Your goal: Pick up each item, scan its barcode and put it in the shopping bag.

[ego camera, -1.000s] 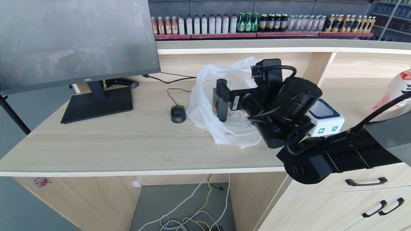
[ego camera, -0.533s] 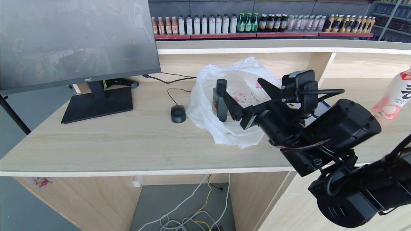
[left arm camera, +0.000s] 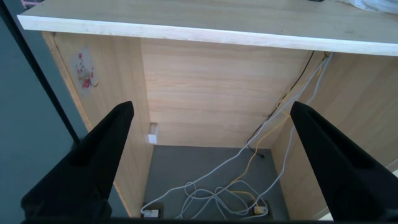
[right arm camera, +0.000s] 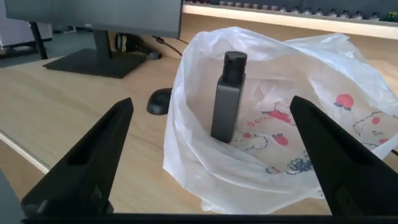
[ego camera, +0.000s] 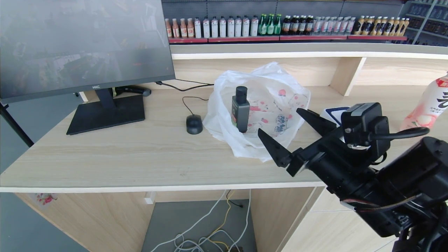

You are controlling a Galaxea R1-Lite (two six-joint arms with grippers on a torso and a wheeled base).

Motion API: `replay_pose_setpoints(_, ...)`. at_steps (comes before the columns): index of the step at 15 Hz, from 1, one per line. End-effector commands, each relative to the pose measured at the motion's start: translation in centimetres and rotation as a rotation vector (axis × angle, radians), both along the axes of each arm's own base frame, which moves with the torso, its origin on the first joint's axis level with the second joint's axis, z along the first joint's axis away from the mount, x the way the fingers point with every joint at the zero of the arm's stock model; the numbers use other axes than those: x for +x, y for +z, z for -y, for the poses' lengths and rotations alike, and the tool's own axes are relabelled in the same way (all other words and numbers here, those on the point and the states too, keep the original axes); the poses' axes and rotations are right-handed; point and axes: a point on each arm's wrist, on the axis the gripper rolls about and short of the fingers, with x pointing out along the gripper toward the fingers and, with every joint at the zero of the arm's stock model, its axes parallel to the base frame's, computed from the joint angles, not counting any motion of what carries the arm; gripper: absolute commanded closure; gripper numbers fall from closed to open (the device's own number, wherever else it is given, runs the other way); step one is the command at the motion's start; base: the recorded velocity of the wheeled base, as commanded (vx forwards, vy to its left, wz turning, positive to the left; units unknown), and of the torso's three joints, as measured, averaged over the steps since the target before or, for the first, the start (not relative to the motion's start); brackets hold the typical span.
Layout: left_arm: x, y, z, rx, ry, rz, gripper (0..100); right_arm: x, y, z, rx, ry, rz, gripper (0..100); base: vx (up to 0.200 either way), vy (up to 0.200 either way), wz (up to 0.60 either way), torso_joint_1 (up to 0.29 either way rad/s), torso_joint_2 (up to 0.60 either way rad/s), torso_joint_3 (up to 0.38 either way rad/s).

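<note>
A dark grey bottle with a black cap (ego camera: pixel 240 109) (right arm camera: pixel 229 98) stands upright inside the white shopping bag (ego camera: pixel 276 94) (right arm camera: pixel 298 81) on the wooden counter (ego camera: pixel 140 150). My right gripper (ego camera: pixel 293 134) (right arm camera: pixel 211 158) hangs open and empty above the counter, to the right of the bag and apart from the bottle. In front of the counter, my left gripper (left arm camera: pixel 211 155) is open with nothing between its fingers. A pink-labelled drink bottle (ego camera: pixel 428 105) stands at the far right of the counter.
A monitor (ego camera: pixel 84 45) on a black stand occupies the counter's left. A black mouse (ego camera: pixel 194 124) lies left of the bag, and a white-and-blue scanner box (ego camera: pixel 334 112) sits right of it. Loose cables (left arm camera: pixel 217 186) lie on the floor under the counter. Bottle shelves line the back.
My right gripper drew back from the dark bottle in the bag toward the front right. The bottle stays upright in the bag.
</note>
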Motion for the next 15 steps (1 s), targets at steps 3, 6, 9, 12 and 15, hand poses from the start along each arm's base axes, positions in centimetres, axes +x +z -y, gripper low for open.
replay_pose_setpoints(3,0.0,0.0,0.0,0.006,-0.001,-0.001,0,-1.5,0.7,0.6,0.086,0.050,-0.033,0,0.000,0.000,0.00,0.000,0.00,0.000)
replay_pose_setpoints(6,0.0,0.0,0.0,0.006,-0.001,-0.001,0,-0.8,0.1,2.6,0.134,-0.027,-0.087,0,0.000,0.000,0.00,0.000,0.00,0.000)
replay_pose_setpoints(9,0.0,0.0,0.0,-0.005,0.001,0.000,0,-0.9,0.3,2.9,0.136,-0.034,-0.082,0,-0.133,0.000,0.00,0.005,0.00,0.003)
replay_pose_setpoints(12,0.0,0.0,0.0,0.000,-0.001,0.000,0,-1.4,0.4,3.3,0.139,-0.034,-0.081,0,-0.067,0.000,0.00,0.004,0.01,0.001)
replay_pose_setpoints(15,0.0,0.0,0.0,-0.005,0.001,0.000,0,-1.1,-0.2,2.7,0.125,-0.026,-0.099,0,0.000,-0.067,0.00,0.007,0.00,-0.004)
